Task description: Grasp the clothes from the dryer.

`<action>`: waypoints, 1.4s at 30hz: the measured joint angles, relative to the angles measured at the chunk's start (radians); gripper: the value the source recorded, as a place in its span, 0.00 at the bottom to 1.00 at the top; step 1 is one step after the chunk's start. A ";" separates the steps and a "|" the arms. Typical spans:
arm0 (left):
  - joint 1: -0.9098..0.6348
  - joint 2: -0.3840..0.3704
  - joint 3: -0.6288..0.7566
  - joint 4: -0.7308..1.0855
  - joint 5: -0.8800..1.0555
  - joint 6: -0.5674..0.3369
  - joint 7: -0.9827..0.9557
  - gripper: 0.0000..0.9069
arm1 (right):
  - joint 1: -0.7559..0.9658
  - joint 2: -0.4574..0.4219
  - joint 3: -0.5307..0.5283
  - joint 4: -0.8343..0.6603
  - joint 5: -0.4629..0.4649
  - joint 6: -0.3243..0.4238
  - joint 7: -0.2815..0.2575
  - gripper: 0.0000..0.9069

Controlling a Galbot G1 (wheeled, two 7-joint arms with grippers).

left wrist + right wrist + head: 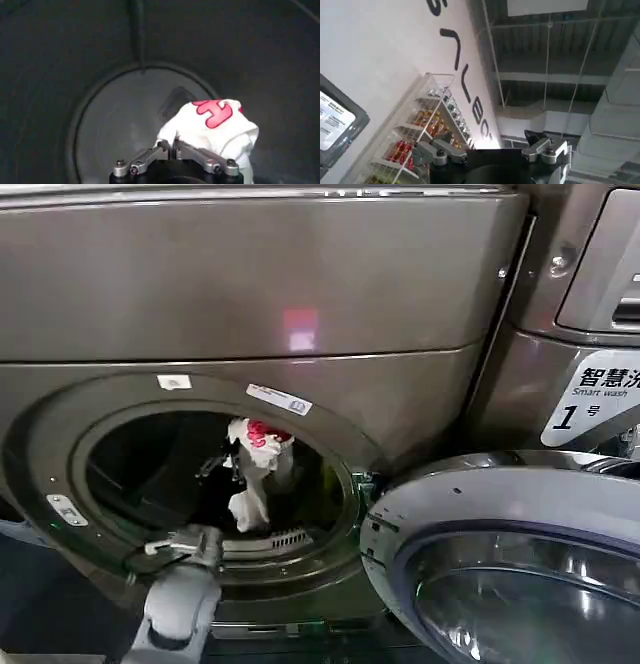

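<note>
My left hand was inside the dryer drum, fingers pinched together on a white garment with red-pink marks. From the head view my left arm went in over the porthole's lower rim at about 7 o'clock of the opening. The garment hung lifted in the middle of the porthole, bunched, red print at its top, the rest trailing down toward 6 o'clock. In the left wrist view the cloth sat at about 2 o'clock from my fingertips, touching them, with the dark drum wall and the round rear plate behind it.

Around: dryer door swung open at 4 o'clock of the porthole, its glass bowl facing out toward the camera, taking the lower right of the head view. A white sticker sat on the porthole ring at 12 o'clock, another small label at 9 o'clock. A reddish light patch showed on the front panel above. The neighbouring machine stood at 3 o'clock with a "Smart wash 1" label. Nothing lay between the garment and the porthole opening except my own arm.

My right hand was well away from the dryer, pointing up at a ceiling and a wall with a rack of small bottles; its fingers were spread apart, grasping nothing.
</note>
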 measured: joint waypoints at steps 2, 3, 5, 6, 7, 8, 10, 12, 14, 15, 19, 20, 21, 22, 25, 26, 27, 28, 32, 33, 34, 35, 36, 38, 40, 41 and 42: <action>0.021 -0.010 -0.003 -0.021 -0.017 0.007 -0.005 0.00 | 0.003 0.001 -0.002 0.002 0.000 -0.001 0.000 1.00; 0.030 -0.013 -0.004 -0.029 -0.023 0.011 -0.007 0.00 | 0.004 0.001 -0.003 0.003 0.000 -0.002 -0.001 1.00; 0.044 -0.020 -0.006 -0.046 -0.031 0.020 -0.013 0.00 | 0.008 0.002 -0.005 0.006 0.000 -0.003 -0.001 1.00; 0.051 -0.022 -0.006 -0.052 -0.034 0.025 -0.015 0.00 | 0.009 0.003 -0.006 0.007 0.000 -0.004 -0.001 1.00; 0.056 -0.025 -0.007 -0.056 -0.036 0.030 -0.016 0.00 | 0.010 0.004 -0.007 0.008 0.000 -0.005 -0.001 1.00; 0.061 -0.027 -0.007 -0.061 -0.039 0.034 -0.017 0.00 | 0.011 0.004 -0.008 0.009 0.000 -0.005 -0.001 1.00; 0.068 -0.030 -0.009 -0.070 -0.045 0.042 -0.018 0.00 | 0.012 0.004 -0.007 0.009 0.000 -0.006 -0.004 1.00; 0.073 -0.032 -0.011 -0.078 -0.049 0.049 -0.020 0.00 | 0.012 0.004 -0.004 0.009 0.000 -0.006 -0.009 1.00; 0.079 -0.032 -0.012 -0.085 -0.051 0.055 -0.020 0.00 | 0.013 0.004 -0.001 0.008 0.000 -0.008 -0.012 1.00; 0.082 -0.032 -0.012 -0.088 -0.053 0.058 -0.020 0.00 | 0.013 0.004 0.000 0.008 0.000 -0.008 -0.012 1.00; 0.090 -0.033 -0.013 -0.097 -0.055 0.066 -0.021 0.00 | 0.013 0.004 0.002 0.005 0.000 -0.008 -0.005 1.00; 0.091 -0.033 -0.013 -0.098 -0.055 0.067 -0.021 0.00 | 0.013 0.004 0.002 0.005 0.000 -0.008 -0.004 1.00; 0.093 -0.033 -0.013 -0.099 -0.055 0.068 -0.021 0.00 | 0.013 0.004 0.002 0.005 -0.001 -0.007 -0.004 1.00; 0.093 -0.033 -0.013 -0.099 -0.055 0.069 -0.020 0.00 | 0.013 0.004 0.002 0.006 -0.002 -0.007 -0.004 1.00; 0.095 -0.031 -0.015 -0.098 -0.054 0.069 -0.020 0.00 | 0.013 0.006 0.002 0.008 -0.002 -0.008 -0.001 1.00; 0.096 -0.031 -0.016 -0.098 -0.054 0.068 -0.020 0.00 | 0.013 0.006 0.002 0.008 -0.002 -0.008 0.000 1.00; 0.097 -0.031 -0.016 -0.098 -0.053 0.068 -0.020 0.00 | 0.013 0.006 0.002 0.008 -0.002 -0.008 0.000 1.00; 0.098 -0.032 -0.016 -0.098 -0.053 0.068 -0.021 0.00 | 0.013 0.006 0.002 0.008 -0.002 -0.008 0.000 1.00; 0.097 -0.035 -0.015 -0.098 -0.052 0.068 -0.022 0.00 | 0.013 0.006 0.004 0.011 -0.003 -0.011 -0.007 1.00; 0.096 -0.036 -0.015 -0.098 -0.051 0.069 -0.022 0.00 | 0.013 0.006 0.004 0.012 -0.004 -0.012 -0.010 1.00; 0.096 -0.036 -0.015 -0.100 -0.051 0.069 -0.022 0.00 | 0.014 0.006 0.004 0.013 -0.004 -0.012 -0.012 1.00; 0.096 -0.036 -0.015 -0.100 -0.051 0.069 -0.022 0.00 | 0.014 0.006 0.004 0.013 -0.004 -0.013 -0.013 1.00; 0.096 -0.036 -0.015 -0.100 -0.051 0.069 -0.022 0.00 | 0.014 0.006 0.004 0.013 -0.004 -0.013 -0.013 1.00; 0.097 -0.035 -0.018 -0.100 -0.051 0.069 -0.022 0.00 | 0.014 0.006 0.005 0.013 -0.004 -0.014 -0.014 1.00; 0.098 -0.035 -0.019 -0.100 -0.052 0.069 -0.022 0.00 | 0.013 0.005 0.005 0.013 -0.004 -0.015 -0.014 1.00; 0.098 -0.035 -0.019 -0.101 -0.052 0.069 -0.022 0.00 | 0.013 0.005 0.006 0.013 -0.004 -0.015 -0.014 1.00; 0.098 -0.035 -0.019 -0.103 -0.052 0.069 -0.022 0.00 | 0.013 0.005 0.005 0.013 -0.004 -0.015 -0.015 1.00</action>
